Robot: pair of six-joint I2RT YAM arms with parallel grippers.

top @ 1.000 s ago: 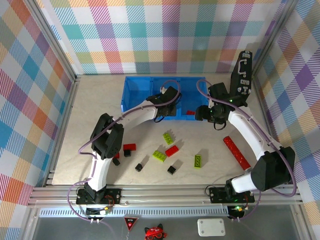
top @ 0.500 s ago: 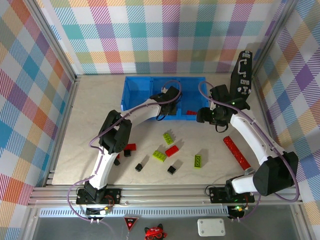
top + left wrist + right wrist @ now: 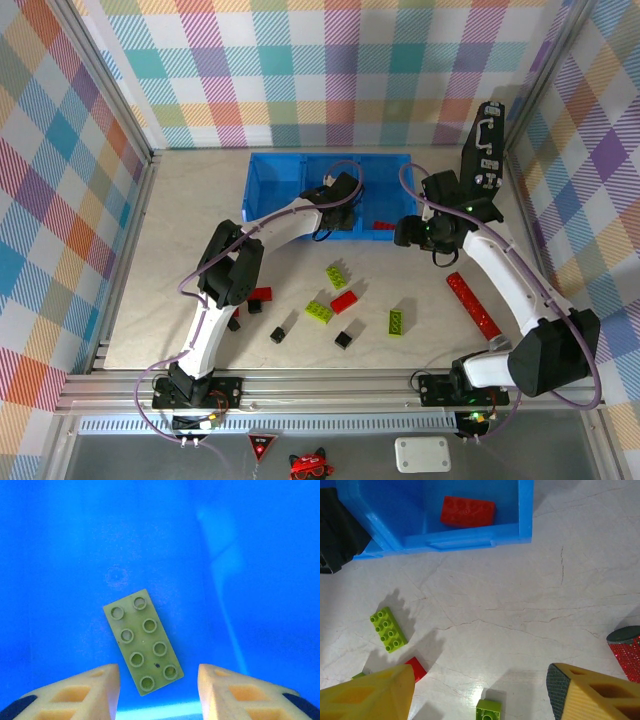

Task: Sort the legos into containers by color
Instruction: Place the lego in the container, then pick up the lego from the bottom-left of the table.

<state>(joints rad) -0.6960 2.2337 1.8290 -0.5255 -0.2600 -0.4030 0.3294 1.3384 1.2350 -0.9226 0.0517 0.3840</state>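
Note:
My left gripper [image 3: 340,190] hangs over the middle compartment of the blue containers [image 3: 275,180]. In the left wrist view a lime-green lego [image 3: 143,642] lies flat on the blue floor, and my left gripper [image 3: 159,690] stands open with both fingers clear of it. My right gripper [image 3: 408,232] hovers open over bare table just in front of the right compartment, where a red lego [image 3: 468,511] lies. Loose legos sit on the table: lime [image 3: 337,276], red [image 3: 344,301], lime [image 3: 319,312], lime [image 3: 396,321], black [image 3: 343,340].
A long red strip [image 3: 473,305] lies at the right of the table. A tall black case [image 3: 485,150] stands at the back right. More bricks, red [image 3: 259,294] and black [image 3: 278,335], lie by the left arm. Checked walls close in the table.
My left gripper's jaws have spread apart, and the lime-green lego now lies free on the bin floor. The right arm has drifted slightly to the right.

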